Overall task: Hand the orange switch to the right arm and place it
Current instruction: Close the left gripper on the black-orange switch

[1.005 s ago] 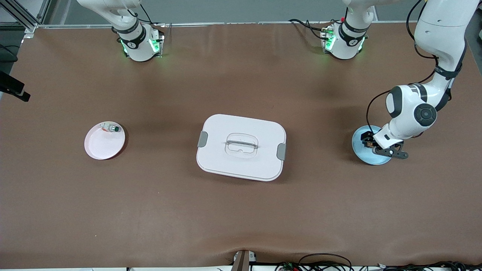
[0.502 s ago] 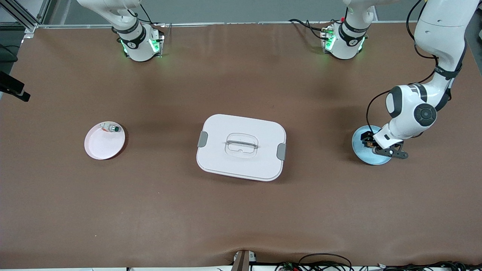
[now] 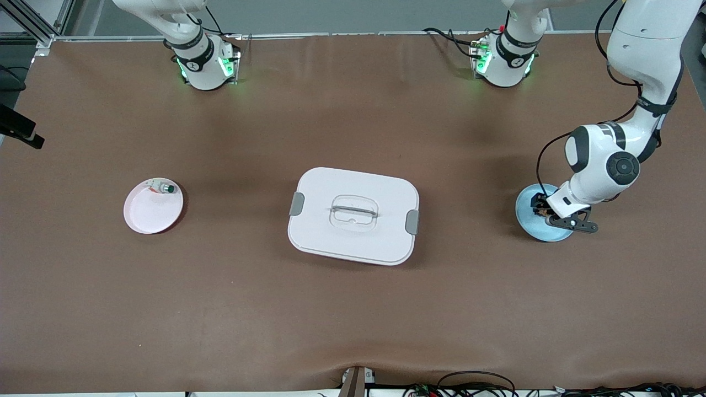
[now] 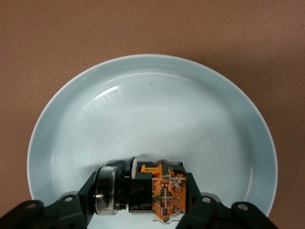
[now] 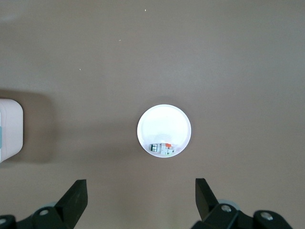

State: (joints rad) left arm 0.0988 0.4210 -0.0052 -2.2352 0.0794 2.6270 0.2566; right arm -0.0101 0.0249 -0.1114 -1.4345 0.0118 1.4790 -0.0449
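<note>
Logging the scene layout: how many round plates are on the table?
2. A pale blue plate under the left gripper at the left arm's end, holding the orange switch; a white plate at the right arm's end.

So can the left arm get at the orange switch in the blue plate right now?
Probably yes. The left pincer is already down in the blue plate, its fingers either side of the orange switch, and nothing else lies in the plate to block it.

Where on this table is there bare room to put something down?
Bare brown mat lies between the white box and the pink plate, between the box and the blue plate, and all along the edge nearest the camera. The blue plate is crowded: the left pincer sits in it around the orange switch.
</note>
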